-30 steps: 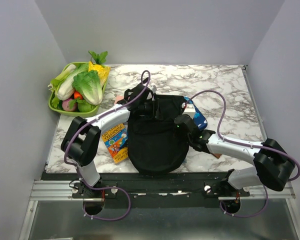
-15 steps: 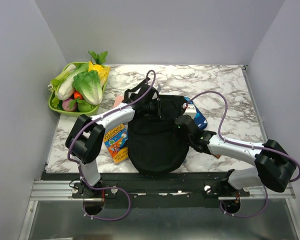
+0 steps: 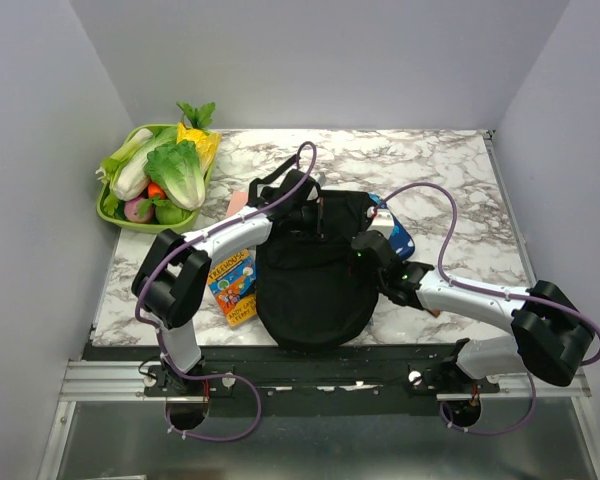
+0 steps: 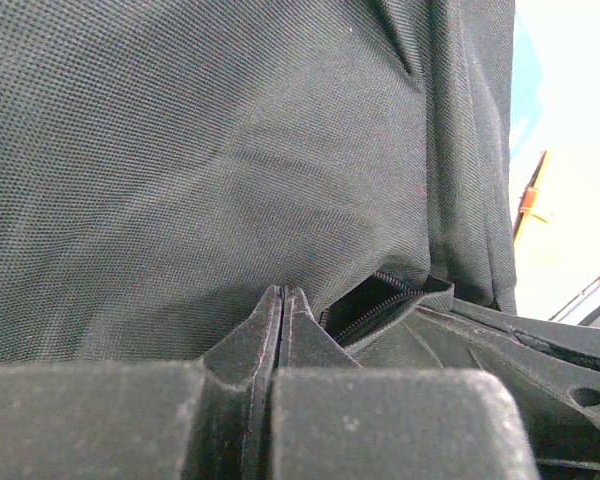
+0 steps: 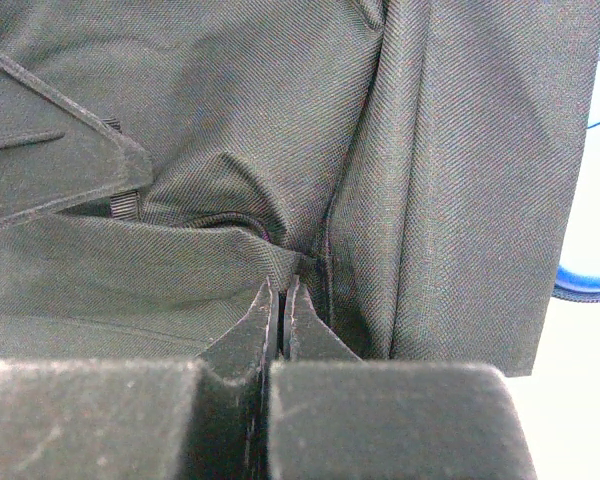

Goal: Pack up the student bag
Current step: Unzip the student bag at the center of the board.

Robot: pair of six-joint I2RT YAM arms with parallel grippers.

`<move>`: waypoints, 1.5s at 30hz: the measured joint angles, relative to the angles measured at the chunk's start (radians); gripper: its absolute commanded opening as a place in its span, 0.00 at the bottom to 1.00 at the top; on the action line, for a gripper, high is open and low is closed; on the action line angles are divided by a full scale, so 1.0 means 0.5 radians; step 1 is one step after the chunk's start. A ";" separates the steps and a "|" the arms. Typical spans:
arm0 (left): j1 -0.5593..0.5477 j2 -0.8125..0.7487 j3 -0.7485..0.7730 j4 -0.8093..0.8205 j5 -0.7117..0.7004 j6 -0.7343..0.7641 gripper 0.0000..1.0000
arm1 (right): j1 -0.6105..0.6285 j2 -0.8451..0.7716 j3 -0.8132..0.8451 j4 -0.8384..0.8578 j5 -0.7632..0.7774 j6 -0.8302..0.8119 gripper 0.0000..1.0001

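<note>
The floppy black fabric student bag (image 3: 310, 285) sits lower-centre on the marbled tabletop (image 3: 440, 165). My left end effector (image 4: 281, 300) and right end effector (image 5: 281, 292) each pinch its cloth. I judge I'm opening it, so next I spread the mouth.

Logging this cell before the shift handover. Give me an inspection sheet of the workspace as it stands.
Surface: marble-patterned table, level.
Job's things: student bag lying near the front edge; zipper partly open.
Clutter: book left of bag; glasses case at its right; tray of toy vegetables, far left corner.
Grippers: left gripper and right gripper, both apparently shut on bag fabric.
Cables: purple cables arching over both arms.
Surroundings: plain walls; nothing else seen.
</note>
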State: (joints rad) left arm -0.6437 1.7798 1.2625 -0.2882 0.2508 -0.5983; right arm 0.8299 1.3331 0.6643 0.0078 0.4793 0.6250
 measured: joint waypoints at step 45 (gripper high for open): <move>0.390 -0.575 -0.338 -0.293 -0.221 0.721 0.48 | 0.002 -0.172 -0.031 0.050 -0.071 -0.053 0.56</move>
State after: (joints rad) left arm -0.4488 1.4925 1.0935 -0.4347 0.1402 -0.2379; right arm 0.8310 1.2472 0.6491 0.0326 0.4438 0.5983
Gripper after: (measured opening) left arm 0.457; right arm 0.533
